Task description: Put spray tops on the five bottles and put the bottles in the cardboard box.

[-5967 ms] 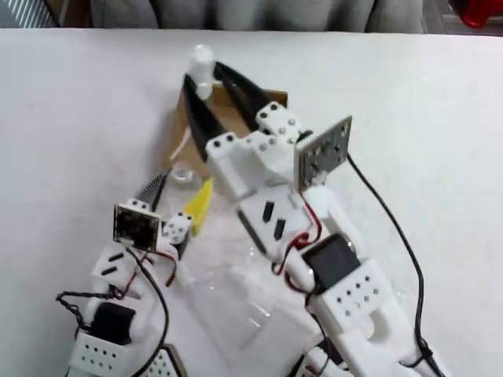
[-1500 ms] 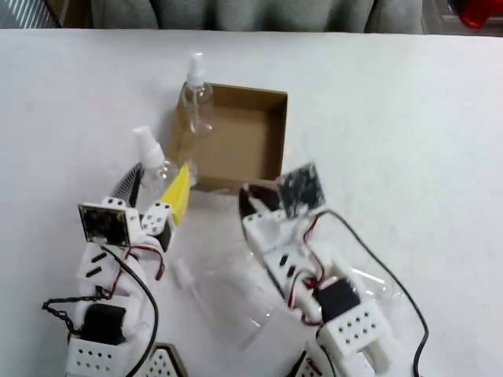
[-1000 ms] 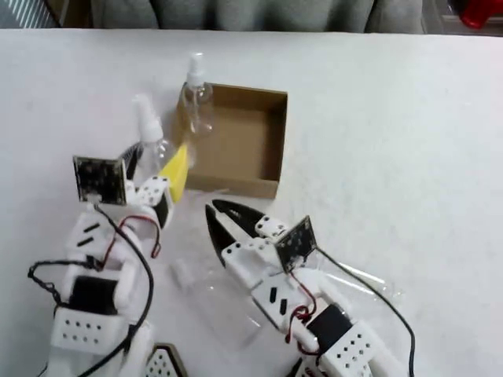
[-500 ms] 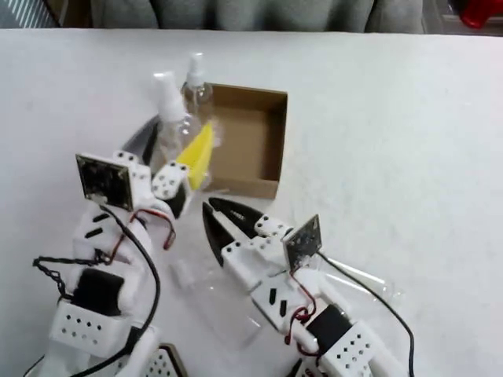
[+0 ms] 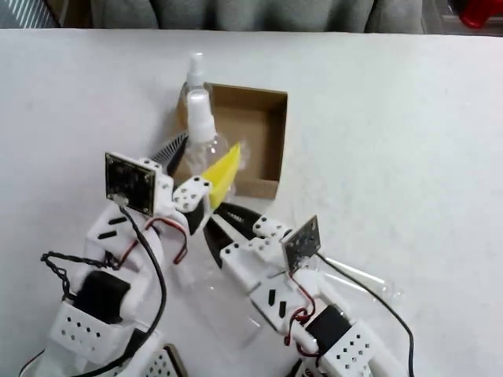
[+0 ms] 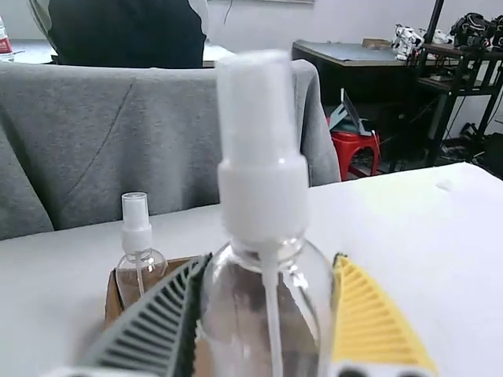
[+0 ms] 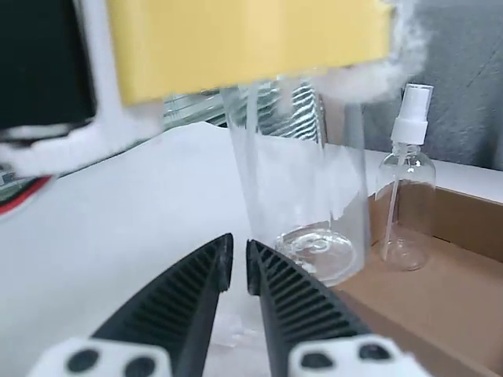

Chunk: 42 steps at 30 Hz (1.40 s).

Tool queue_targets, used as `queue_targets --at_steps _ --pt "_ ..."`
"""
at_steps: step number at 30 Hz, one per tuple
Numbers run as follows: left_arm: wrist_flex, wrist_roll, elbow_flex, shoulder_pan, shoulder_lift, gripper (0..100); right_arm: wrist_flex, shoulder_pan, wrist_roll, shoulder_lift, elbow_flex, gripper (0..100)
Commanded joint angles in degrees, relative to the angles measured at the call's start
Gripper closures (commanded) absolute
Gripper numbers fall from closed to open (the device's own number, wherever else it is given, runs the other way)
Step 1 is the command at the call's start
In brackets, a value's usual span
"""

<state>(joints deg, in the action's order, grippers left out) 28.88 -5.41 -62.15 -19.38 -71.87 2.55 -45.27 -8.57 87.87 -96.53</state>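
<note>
White table (image 5: pixel 393 118), bottle (image 5: pixel 203 137) inside left hand (image 5: pixel 204 153)

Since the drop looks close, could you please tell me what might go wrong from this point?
1. The held bottle hangs about over the near wall of the cardboard box; lowered here, its base might catch the rim and tip.
2. The standing bottle in the box is close behind and could be knocked.
3. The right gripper sits just by the left gripper; they might collide.
</note>
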Motion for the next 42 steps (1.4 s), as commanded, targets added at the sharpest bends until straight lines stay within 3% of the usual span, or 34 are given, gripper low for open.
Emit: queue_targets --at_steps 1,19,29,38,42 --pt "4.8 -0.3 3.1 -1.4 -0.1 98 -1.1 3.1 -0.6 0.7 -0.6 98.2" --pt "6.5 -0.3 3.2 -1.2 -0.1 98 -0.7 3.5 -0.4 0.7 -0.6 98.2" --pt "11.9 -0.2 5.4 -1.1 -0.1 98 -0.6 4.3 -0.3 0.7 -0.6 98.2" --pt "11.0 -0.1 5.3 -0.8 -0.1 98 -0.6 5.2 -0.2 0.7 -0.6 98.2" --pt "5.3 -0.1 4.9 3.9 0.3 98 -0.5 5.1 -0.1 0.7 -0.6 98.2"
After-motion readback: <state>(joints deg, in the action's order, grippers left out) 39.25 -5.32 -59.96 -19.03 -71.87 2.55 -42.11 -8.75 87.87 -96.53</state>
